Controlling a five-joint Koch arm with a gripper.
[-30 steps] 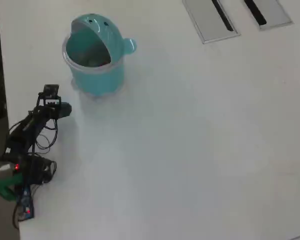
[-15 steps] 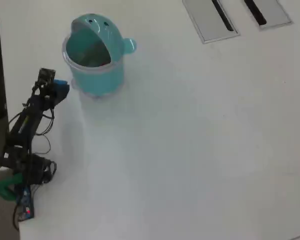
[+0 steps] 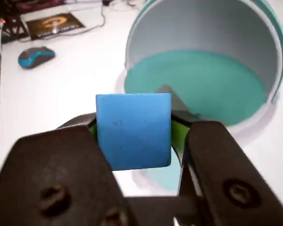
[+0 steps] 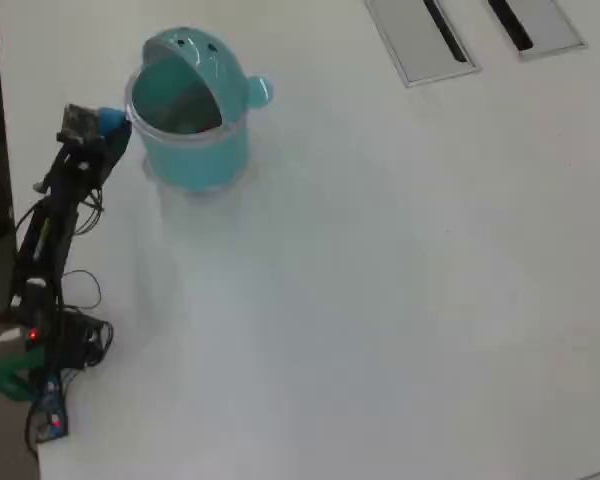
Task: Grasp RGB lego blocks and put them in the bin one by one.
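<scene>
In the wrist view, the pincer (image 3: 132,141) is gripping the blue block (image 3: 133,130) between its two dark jaws, one rising at the lower left and the other at the lower right of the picture. The block is sitting square between them, its flat blue face turned to the camera, with a strip of bright green showing along the inner side of each jaw. Just beyond the block, the bin (image 3: 203,84) is filling the upper right of the view: its pale inner wall is curving over a teal surface inside, and its rim is lying close behind the held block. The white bench (image 3: 61,89) is spreading out to the left, and a blue and grey computer mouse (image 3: 35,56) is resting on it near the upper left corner.

In the overhead view, the arm (image 4: 50,240) is reaching up along the left edge of the bench (image 4: 380,300), and the pincer (image 4: 108,125) is holding the blue block (image 4: 110,120) right beside the left rim of the bin (image 4: 195,150). The bin is standing upright near the top left, with its domed lid (image 4: 205,65) tipped back and two dark dots on it. A trace of red is showing inside the opening, too small to identify. Two grey panels (image 4: 410,40) with black strips are lying at the top right, well apart from the bin.
</scene>
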